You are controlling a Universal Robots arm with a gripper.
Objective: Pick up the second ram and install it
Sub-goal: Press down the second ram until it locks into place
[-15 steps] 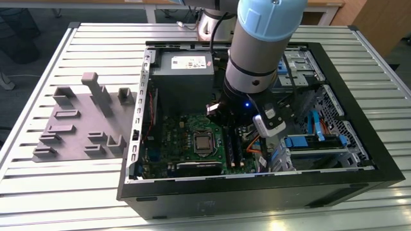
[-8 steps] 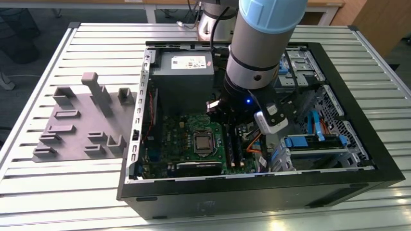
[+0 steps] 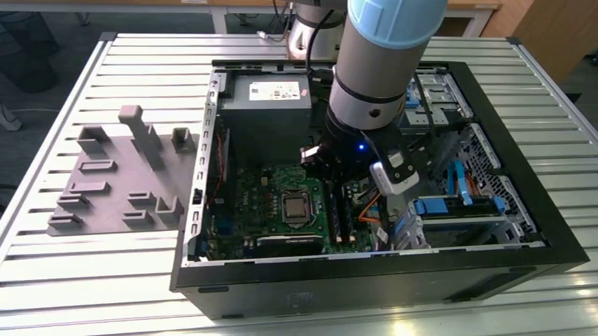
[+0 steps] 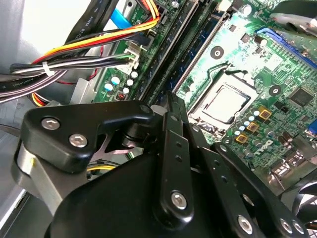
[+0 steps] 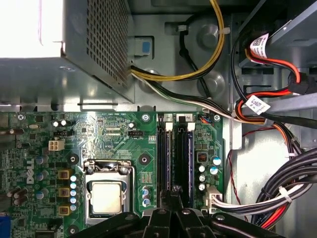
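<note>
The jaws (image 5: 173,194) looked drawn together, fingertips low over the slot rails (image 5: 164,153) beside the processor socket (image 5: 106,196). A dark blue stick, which I took for the second ram (image 5: 184,153), stood in the rail nearest them. I judged this the seating step. It would call for a straight, even push. The open case (image 3: 374,280) lay on the desk (image 3: 94,280).

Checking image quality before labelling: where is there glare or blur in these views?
First wrist view: the power supply top is blown out white. Second wrist view: the gripper linkage is soft, the motherboard sharper. Exterior view: glare streaks on the table.
</note>
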